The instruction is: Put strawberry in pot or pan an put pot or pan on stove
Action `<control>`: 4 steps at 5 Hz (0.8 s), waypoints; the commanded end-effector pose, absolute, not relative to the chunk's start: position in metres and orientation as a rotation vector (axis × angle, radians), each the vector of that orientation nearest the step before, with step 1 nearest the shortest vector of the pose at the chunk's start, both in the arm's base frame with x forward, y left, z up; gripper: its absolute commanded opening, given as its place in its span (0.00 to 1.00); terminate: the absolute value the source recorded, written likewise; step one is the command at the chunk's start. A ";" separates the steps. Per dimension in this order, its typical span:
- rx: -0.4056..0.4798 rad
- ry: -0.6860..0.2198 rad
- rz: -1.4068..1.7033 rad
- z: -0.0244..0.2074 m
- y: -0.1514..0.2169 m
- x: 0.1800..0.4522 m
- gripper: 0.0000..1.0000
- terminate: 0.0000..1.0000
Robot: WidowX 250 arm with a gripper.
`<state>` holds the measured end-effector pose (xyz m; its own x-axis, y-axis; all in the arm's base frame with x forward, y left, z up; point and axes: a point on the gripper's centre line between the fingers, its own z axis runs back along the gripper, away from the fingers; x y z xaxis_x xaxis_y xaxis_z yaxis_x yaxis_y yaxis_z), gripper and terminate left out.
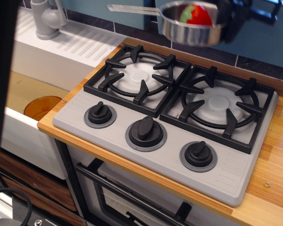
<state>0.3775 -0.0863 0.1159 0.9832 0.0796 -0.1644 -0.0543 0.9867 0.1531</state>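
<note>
The shiny steel pot (192, 32) hangs in the air above the back of the grey stove (132, 117), between its two black burners. Its thin wire handle (132, 9) points left. The red strawberry (197, 14) with its green cap lies inside the pot. My black gripper (227, 22) is at the pot's right rim, shut on it and holding it up; its fingertips are blurred and partly hidden by the pot.
The left burner (137, 75) and right burner (219, 106) are bare. Three black knobs (145, 129) line the front. A white sink unit with a grey tap (47, 19) stands to the left, an orange disc (41, 106) lies in the basin. A dark blurred band (1, 94) covers the left edge.
</note>
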 end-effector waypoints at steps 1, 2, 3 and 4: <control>0.107 0.088 0.063 0.111 -0.114 0.384 0.00 0.00; 0.106 0.076 0.050 0.097 -0.122 0.374 0.00 0.00; 0.108 0.062 0.048 0.087 -0.128 0.365 0.00 0.00; 0.098 0.036 0.057 0.079 -0.129 0.362 0.00 0.00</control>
<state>0.3469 -0.1238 0.0442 0.9907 0.0644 -0.1200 -0.0485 0.9901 0.1315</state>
